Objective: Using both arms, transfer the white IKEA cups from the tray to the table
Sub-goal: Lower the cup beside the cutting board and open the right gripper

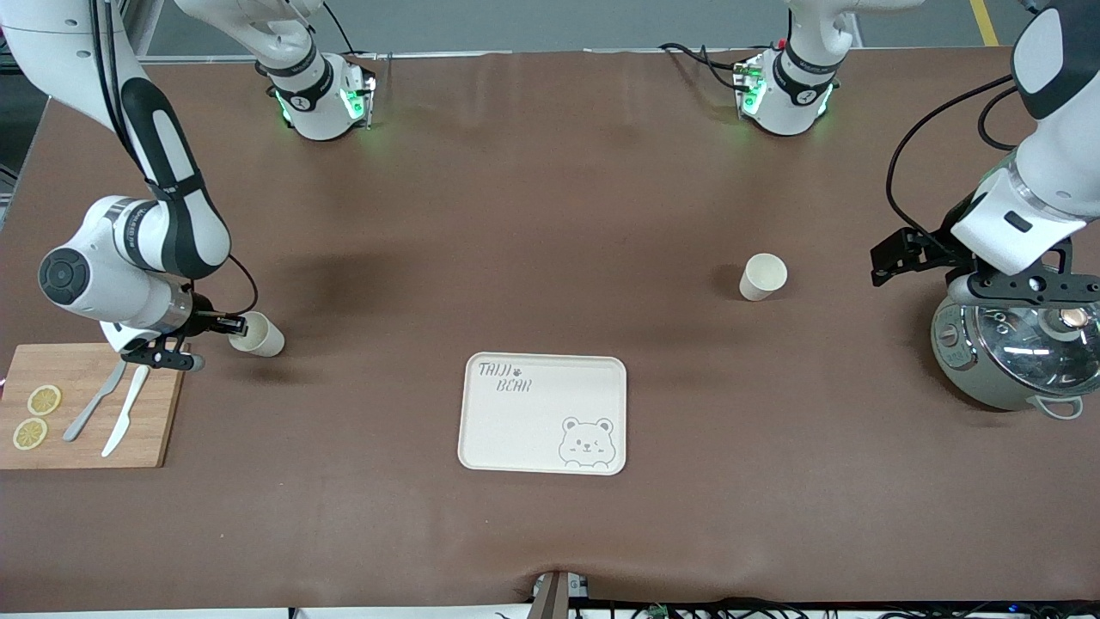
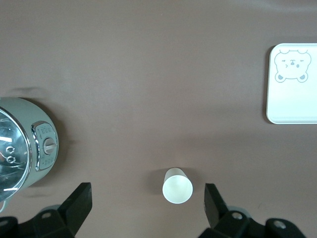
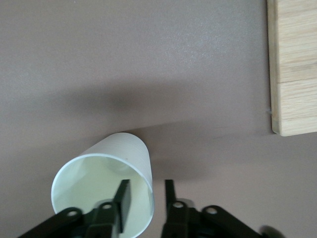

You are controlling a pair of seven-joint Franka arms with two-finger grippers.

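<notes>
- Nearest the front camera we see the bear-printed tray (image 1: 543, 413), lying flat on the brown table (image 1: 550, 215) with nothing on it; we place everything else by this tray.
- One white cup (image 1: 257, 334) stands toward the right arm's end of the table from the tray and a little farther from the front camera, just beside a wooden cutting board (image 1: 86, 404).
- The right gripper (image 1: 225, 325) is at that cup's rim. In the right wrist view one finger (image 3: 123, 197) sits inside the cup (image 3: 106, 191) and the other outside its wall, a small gap showing at the wall; we cannot tell whether they are pinching it or merely straddling it.
- The board carries two lemon slices (image 1: 36, 416), a grey knife (image 1: 94, 402) and a white knife (image 1: 125, 411).
- The second white cup (image 1: 761, 276) stands upright toward the left arm's end of the table from the tray, farther from the front camera, with nothing touching it.
- The left gripper (image 2: 147, 204) hangs over the table with its fingers spread wide, holding nothing; in its wrist view this cup (image 2: 177, 187) shows between them, lower down.
- A grey-green pot with a glass lid (image 1: 1014, 352) stands farther still toward the left arm's end, well apart from the tray.
</notes>
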